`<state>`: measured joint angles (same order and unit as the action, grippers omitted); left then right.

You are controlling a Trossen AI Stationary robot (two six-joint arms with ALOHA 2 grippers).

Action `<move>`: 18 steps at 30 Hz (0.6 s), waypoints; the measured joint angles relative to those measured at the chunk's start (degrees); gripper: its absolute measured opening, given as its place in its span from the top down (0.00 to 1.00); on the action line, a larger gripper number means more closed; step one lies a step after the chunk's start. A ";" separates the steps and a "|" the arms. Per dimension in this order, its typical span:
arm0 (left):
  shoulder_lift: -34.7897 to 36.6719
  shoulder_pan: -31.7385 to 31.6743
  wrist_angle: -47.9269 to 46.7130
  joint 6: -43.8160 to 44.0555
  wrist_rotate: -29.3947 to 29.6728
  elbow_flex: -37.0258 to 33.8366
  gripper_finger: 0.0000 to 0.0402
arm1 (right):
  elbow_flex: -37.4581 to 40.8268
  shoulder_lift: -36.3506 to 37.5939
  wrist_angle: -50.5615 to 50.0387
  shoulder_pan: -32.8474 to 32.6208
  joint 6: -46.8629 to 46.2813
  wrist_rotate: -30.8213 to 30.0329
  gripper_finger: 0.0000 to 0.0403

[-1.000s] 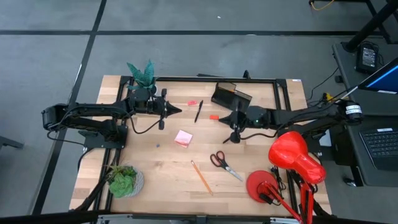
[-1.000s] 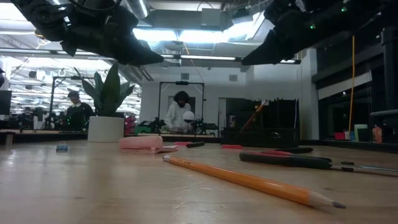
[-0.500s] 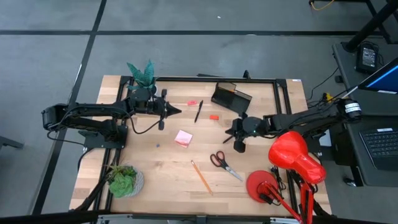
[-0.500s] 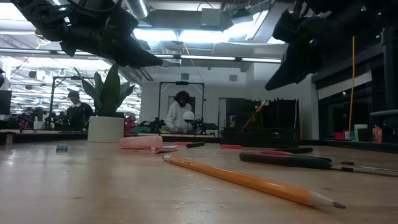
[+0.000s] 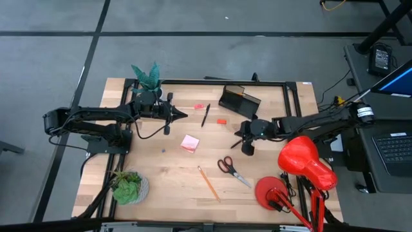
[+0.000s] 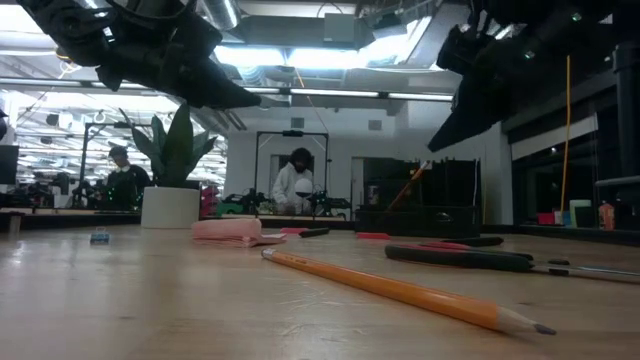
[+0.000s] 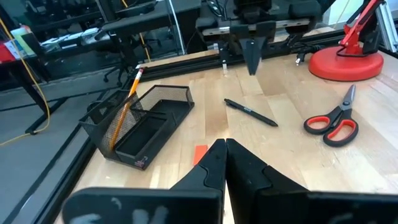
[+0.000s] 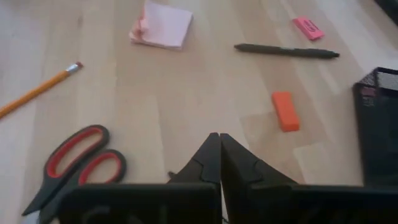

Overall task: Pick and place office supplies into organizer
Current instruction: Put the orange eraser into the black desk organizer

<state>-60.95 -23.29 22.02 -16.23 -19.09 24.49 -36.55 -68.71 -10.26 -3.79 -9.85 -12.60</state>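
Observation:
The black mesh organizer (image 5: 239, 100) stands at the far middle of the table, with one orange pencil (image 7: 124, 106) leaning in it. A black pen (image 5: 206, 116), a pink eraser (image 5: 199, 106), an orange eraser (image 5: 221, 120), a pink sticky-note pad (image 5: 189, 143), red-handled scissors (image 5: 230, 169) and a second orange pencil (image 5: 208, 183) lie flat on the wood. My left gripper (image 5: 184, 115) is shut and empty, hovering left of the pen. My right gripper (image 5: 236, 135) is shut and empty, above the table, just to the near right of the orange eraser (image 8: 285, 111), its tips slanting down.
A red desk lamp (image 5: 302, 167) stands at the near right, close to my right arm. A potted plant (image 5: 147, 76) stands at the far left and another (image 5: 127, 187) at the near left. People show in the room beyond the table.
My right gripper has drawn back from beside the organizer toward the table's near and right edges and has tipped its fingertips further down. It has stayed shut and empty.

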 joint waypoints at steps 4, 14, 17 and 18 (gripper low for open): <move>0.00 0.00 0.02 -0.04 0.00 0.00 0.99 | -5.68 -2.63 -3.67 1.43 4.80 0.06 1.00; 0.00 0.00 -1.33 -1.65 0.15 0.01 0.99 | -15.25 -15.33 -6.83 8.32 16.11 0.14 0.99; 0.00 0.00 -1.27 -1.62 0.15 0.02 1.00 | -16.41 -17.87 -7.02 10.59 17.39 0.33 0.98; 0.00 0.00 -1.27 -1.62 0.17 0.02 1.00 | -16.74 -18.59 -7.04 11.29 17.91 0.82 0.97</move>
<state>-60.95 -23.29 20.75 -17.85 -18.92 24.51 -53.28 -87.30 -17.30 7.50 8.06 -11.78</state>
